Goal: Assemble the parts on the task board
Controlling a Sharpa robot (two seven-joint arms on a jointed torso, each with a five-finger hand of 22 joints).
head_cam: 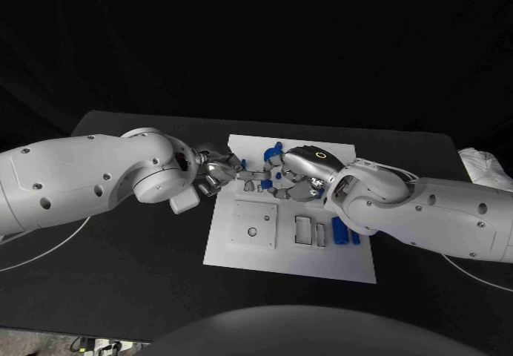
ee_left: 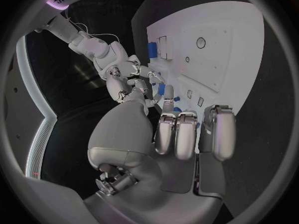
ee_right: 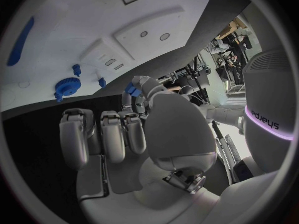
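The white task board (head_cam: 273, 248) lies in the middle of the black table. Both hands meet above its far half. My left hand (head_cam: 222, 172) holds nothing at its fingertips, with the other fingers (ee_left: 187, 134) curled in. My right hand (head_cam: 296, 176) reaches in from the other side, its fingertips closed on a small blue part (head_cam: 265, 182). Its other fingers (ee_right: 112, 134) are curled with nothing in them. A blue gear (ee_right: 65, 86) and a small blue peg (ee_right: 76, 68) stand on the board.
A long blue piece (head_cam: 278, 148) lies under my right wrist, and more blue parts (head_cam: 341, 231) sit at the board's right side beside rectangular slots (head_cam: 302, 231). A raised square plate with two holes (head_cam: 254, 224) takes up the board's near left. White cloth (head_cam: 486, 167) lies at the table's right edge.
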